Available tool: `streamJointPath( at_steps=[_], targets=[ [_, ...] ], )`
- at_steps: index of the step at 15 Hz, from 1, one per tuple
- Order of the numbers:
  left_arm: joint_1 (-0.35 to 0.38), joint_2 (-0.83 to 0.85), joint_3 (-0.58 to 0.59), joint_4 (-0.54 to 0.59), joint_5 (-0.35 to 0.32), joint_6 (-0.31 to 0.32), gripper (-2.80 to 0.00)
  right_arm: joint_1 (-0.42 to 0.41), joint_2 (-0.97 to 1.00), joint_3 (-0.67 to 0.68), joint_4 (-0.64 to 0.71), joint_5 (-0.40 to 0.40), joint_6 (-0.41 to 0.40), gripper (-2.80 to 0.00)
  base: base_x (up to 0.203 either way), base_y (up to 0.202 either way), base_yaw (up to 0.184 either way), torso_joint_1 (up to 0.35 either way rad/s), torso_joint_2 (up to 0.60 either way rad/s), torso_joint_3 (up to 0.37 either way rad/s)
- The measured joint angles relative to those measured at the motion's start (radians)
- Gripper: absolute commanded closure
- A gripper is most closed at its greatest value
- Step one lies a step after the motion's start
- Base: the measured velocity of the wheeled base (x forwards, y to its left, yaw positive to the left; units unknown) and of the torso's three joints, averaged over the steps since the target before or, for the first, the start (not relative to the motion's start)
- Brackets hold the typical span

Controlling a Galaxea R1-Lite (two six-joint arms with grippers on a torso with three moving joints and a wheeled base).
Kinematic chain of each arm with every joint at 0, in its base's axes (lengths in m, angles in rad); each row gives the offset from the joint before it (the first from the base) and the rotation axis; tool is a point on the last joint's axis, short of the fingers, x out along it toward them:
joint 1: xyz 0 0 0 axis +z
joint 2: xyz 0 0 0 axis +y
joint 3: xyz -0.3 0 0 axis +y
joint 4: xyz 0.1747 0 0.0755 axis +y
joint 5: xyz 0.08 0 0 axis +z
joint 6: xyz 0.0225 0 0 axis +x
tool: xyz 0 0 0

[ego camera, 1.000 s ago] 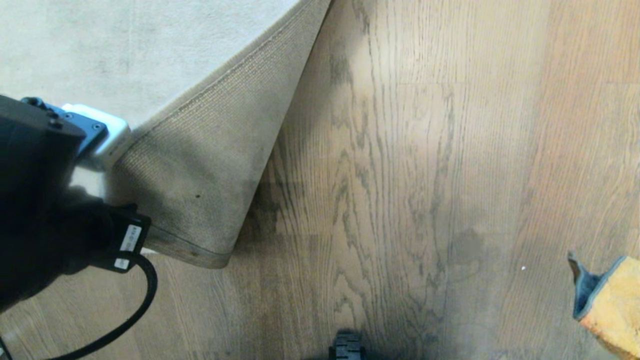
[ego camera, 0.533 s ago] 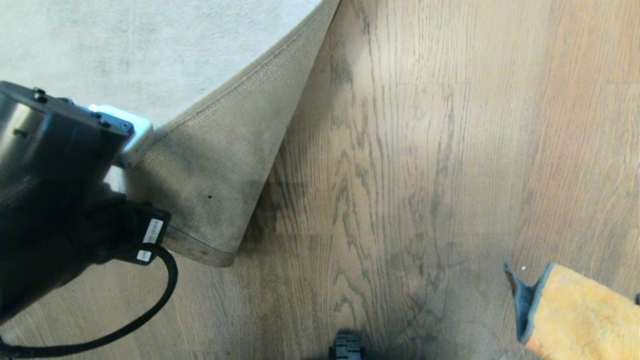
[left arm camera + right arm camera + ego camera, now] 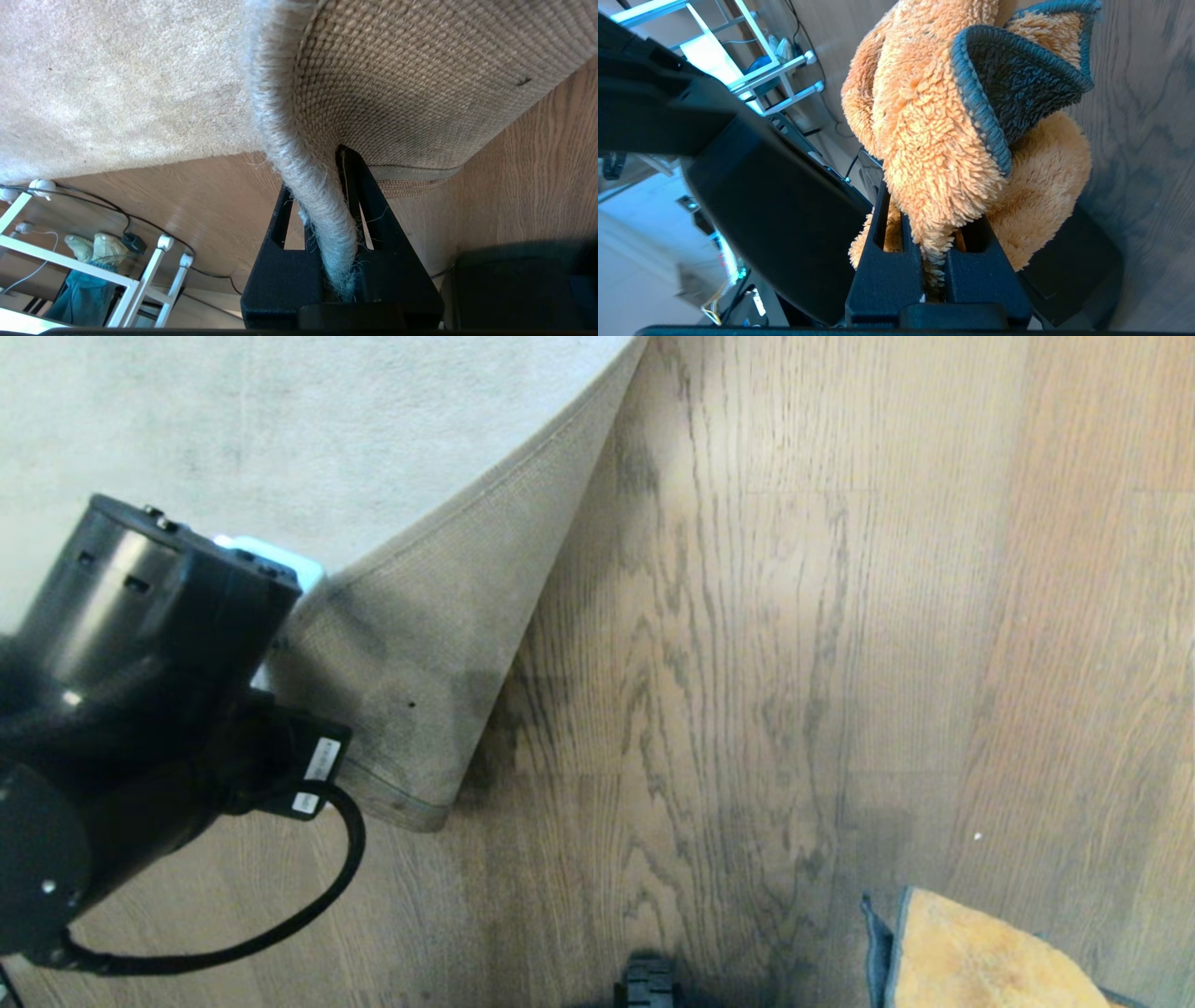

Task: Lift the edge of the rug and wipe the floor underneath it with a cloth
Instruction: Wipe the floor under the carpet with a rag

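L gripper (image 3: 327, 196) clamped on the rug edge (image 3: 308, 186), hem pinched btwn both black fingers (image 3: 373, 219); corner held up and folded back, tan backing (image 3: 420, 644) facing up over the floor (image 3: 747, 663). R gripper (image 3: 934, 233) clenched on the cloth (image 3: 934, 140), orange pile bunched above fingers; in head view cloth at lower right, just over bare planks, well apart from rug.
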Motion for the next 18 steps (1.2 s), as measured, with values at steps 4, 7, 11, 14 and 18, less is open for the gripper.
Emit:
streamJointPath(
  at_steps=[4, 7, 11, 14, 18],
  targets=[
    [0.000, 0.035, -0.022, 0.000, 0.004, -0.019, 0.00, 0.036, 0.244, -0.005, -0.160, 0.004, -0.003, 0.00, 0.000, 0.000, 0.000, 0.000, 0.00, 0.000],
    [0.000, 0.064, -0.032, 0.000, 0.004, -0.019, 0.00, 0.097, 0.453, -0.028, -0.321, 0.000, -0.008, 0.00, 0.000, 0.000, 0.000, 0.000, 0.00, 0.000],
    [0.000, 0.085, -0.038, 0.000, 0.006, -0.027, 0.00, 0.215, 0.700, -0.101, -0.521, -0.079, -0.007, 0.00, 0.000, 0.000, 0.000, 0.000, 0.00, 0.000],
    [0.000, 0.093, -0.040, -0.001, 0.007, -0.027, 0.00, 0.363, 0.789, -0.154, -0.576, -0.197, 0.032, 0.00, 0.000, 0.000, 0.000, 0.000, 0.00, 0.000],
    [0.000, 0.107, -0.057, 0.000, 0.009, -0.040, 0.00, 0.562, 0.859, -0.220, -0.642, -0.393, 0.152, 0.00, 0.000, 0.000, 0.000, 0.000, 0.00, 0.000]
  ],
)
